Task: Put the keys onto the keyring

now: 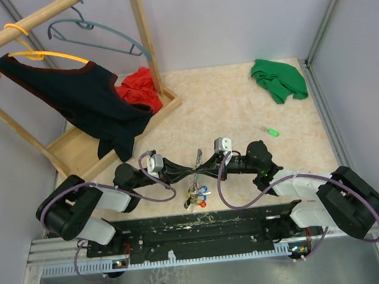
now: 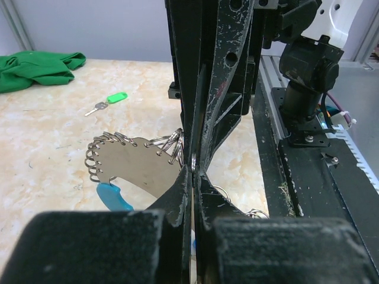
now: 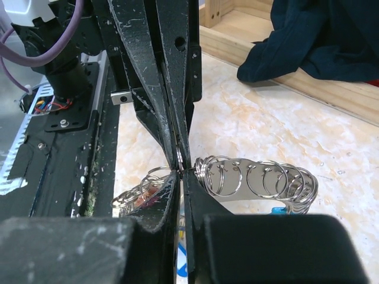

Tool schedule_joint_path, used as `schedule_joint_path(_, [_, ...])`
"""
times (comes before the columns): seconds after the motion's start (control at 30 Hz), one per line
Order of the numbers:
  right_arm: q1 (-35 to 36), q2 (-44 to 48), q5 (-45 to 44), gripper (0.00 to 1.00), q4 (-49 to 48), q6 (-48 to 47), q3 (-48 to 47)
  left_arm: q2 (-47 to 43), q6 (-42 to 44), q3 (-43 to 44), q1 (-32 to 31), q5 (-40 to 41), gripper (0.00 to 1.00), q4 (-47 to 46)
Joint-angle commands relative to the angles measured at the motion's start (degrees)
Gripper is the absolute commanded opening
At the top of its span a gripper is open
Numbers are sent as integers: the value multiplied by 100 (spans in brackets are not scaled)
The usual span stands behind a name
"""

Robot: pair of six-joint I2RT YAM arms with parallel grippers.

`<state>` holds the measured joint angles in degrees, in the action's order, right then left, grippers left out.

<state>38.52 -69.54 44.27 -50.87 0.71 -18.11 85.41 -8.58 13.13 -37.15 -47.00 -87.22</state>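
My left gripper (image 1: 189,169) and right gripper (image 1: 205,162) meet tip to tip above the table's near middle. Both are shut on the keyring (image 1: 195,182), which hangs between them with its coloured tags (image 1: 197,199) below. In the left wrist view my left gripper (image 2: 194,167) pinches a thin ring of the keyring (image 2: 130,160), beside its blue segment (image 2: 112,196). In the right wrist view my right gripper (image 3: 179,171) pinches the same spot, next to the keyring's silvery coils (image 3: 254,177). The green key (image 1: 272,132) lies loose on the table to the right, also in the left wrist view (image 2: 109,99). I can pick out the red key's tag among those on the keyring.
A green cloth (image 1: 277,78) lies at the back right. A wooden clothes rack (image 1: 108,133) with a black garment (image 1: 80,92), a red cloth (image 1: 139,90) and hangers stands at the back left. The black base rail (image 1: 204,224) runs along the near edge.
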Motion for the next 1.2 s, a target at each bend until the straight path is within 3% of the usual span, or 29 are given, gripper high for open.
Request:
schedule_joint_path(0.0, [42,58,49,0,-296,-34,-324,16,-96,57,-47,-190,1,-1183])
schedule_joint_path(0.13, [42,306,10,0,577,-383,-505,-146,72,7,-47,-132,8,-954])
schedule_joint_path(0.27, [41,641,-173,0,2114,-1049,-898,-388,360,37,-47,-80,18,-286])
schedule_joint_path(0.43, [41,721,-278,0,3887,-1668,-1582,-556,650,106,-47,-71,23,253])
schedule_joint_path(0.63, [46,517,-336,0,5206,-1972,-2249,-682,866,208,-52,-63,27,825])
schedule_joint_path(1.17, [155,485,-510,0,5525,-2040,-2543,-877,1181,627,-231,205,33,2505])
